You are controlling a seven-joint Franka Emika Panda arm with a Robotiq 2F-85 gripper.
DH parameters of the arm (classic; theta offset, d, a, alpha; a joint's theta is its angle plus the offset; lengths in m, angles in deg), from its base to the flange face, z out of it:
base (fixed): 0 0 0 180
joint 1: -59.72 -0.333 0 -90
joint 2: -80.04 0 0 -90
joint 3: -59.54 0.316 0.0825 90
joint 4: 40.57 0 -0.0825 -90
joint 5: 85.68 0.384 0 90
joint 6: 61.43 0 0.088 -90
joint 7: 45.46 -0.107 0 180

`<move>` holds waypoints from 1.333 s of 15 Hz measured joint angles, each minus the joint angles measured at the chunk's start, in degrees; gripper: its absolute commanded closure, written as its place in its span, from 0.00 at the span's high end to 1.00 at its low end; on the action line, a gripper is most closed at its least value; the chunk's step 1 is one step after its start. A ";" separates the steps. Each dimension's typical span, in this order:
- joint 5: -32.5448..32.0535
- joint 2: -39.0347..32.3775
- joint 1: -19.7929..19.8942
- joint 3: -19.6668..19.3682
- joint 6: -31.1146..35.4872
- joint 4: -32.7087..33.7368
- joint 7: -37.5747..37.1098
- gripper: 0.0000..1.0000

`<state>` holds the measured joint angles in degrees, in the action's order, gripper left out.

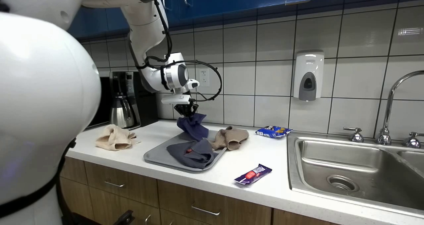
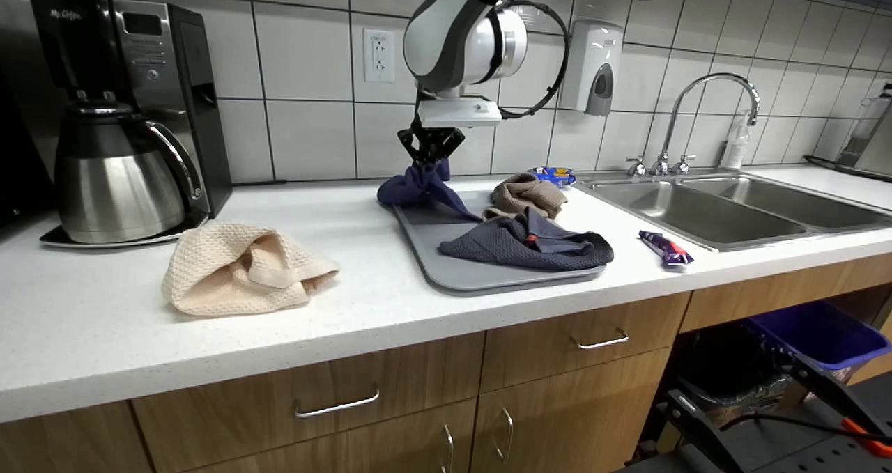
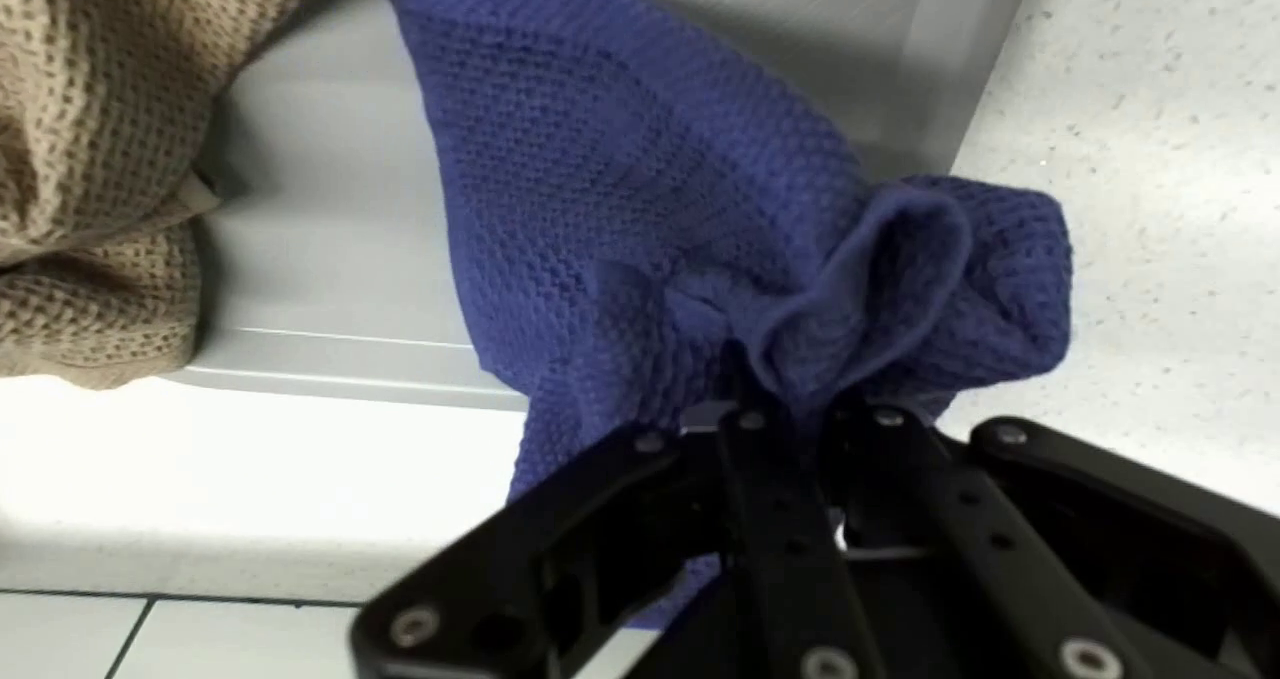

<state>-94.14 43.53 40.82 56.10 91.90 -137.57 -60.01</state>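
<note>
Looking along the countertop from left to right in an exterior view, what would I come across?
Cream cloth → purple cloth held in the gripper → brown cloth → blue packet → sink.

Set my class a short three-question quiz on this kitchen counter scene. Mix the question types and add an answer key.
1. Open: What does the gripper hold?
2. True or false: The pale peach cloth lies on the gray tray.
3. Fill in the blank: The metal carafe stands in the ____.

Key:
1. The purple cloth.
2. False; it lies on the white counter, apart from the tray.
3. Coffee maker.
</note>
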 measured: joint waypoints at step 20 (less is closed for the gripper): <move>-7.94 -0.41 -13.86 -2.00 -6.30 6.28 -10.22 0.03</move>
<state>-102.08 43.12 26.96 54.09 85.61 -131.28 -70.24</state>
